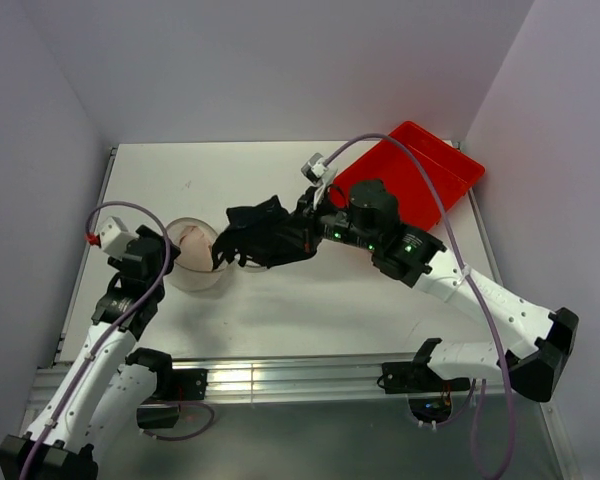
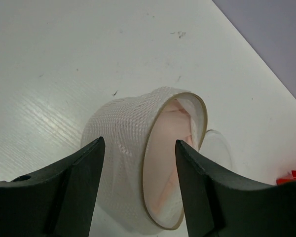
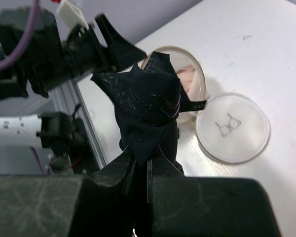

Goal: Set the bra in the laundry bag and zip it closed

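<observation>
The right hand (image 3: 140, 170) is clamped on the black bra (image 1: 252, 235), a bunched wad held above the bench (image 1: 330, 300) at centre-left of the top view. Its far end overlaps the bag (image 1: 193, 262) at the left. The left hand (image 2: 139, 148) is open, one finger either side of the bag's mesh wall; I cannot tell whether either finger touches it.

The main risk, as I judge it, is the wad catching on the stiff rim. With nothing clamping the bag, a push from the right could slide or tip it instead of filling it. Something pale pink already sits inside (it takes up room), so the bra may go in only partway. A strap left hanging over the edge would foul the zip. The lid (image 3: 233, 127) lies flat just beside the bag and could get pinned under cloth.

In the left wrist view the bag's short axis runs across the frame, mouth toward the right. Whether it stands upright or leans is unclear. The bra's long axis in the top view runs left to right, from the bag's rim back to the right hand.
</observation>
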Controlling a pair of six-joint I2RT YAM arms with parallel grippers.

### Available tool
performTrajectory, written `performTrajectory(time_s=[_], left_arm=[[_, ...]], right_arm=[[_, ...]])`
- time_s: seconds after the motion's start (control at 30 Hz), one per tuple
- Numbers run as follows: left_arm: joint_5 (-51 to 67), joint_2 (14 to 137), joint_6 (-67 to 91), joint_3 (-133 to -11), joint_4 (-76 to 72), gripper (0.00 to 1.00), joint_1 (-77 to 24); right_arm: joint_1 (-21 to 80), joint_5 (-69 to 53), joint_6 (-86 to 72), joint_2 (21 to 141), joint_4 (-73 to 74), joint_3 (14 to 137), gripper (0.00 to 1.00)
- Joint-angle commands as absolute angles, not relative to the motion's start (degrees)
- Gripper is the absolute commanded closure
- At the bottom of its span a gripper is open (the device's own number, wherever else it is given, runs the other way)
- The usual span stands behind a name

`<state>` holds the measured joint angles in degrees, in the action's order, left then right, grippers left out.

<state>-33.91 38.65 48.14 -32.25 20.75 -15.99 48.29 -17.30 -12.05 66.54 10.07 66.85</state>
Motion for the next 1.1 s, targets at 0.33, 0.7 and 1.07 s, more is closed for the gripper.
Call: performTrajectory(time_s=[0.33,0.7,1.07], left_arm=[[-22.0,44.3,48.7,-27.9,9.1,0.88,-10.0],[-10.6,39.3,50.7,-22.3,4.0,1.00,-10.0],[-12.1,33.0,50.2,-21.7,7.0,1.00,-10.0]], right_arm=[[47.2,-14.9,-24.6,78.5,-9.9,75.0,1.00],[47.0,-12.6,-32.1,88.7,-17.2,73.7,1.00],[47.2,-13.4,-37.4,96.2,-23.6,68.1,1.00]])
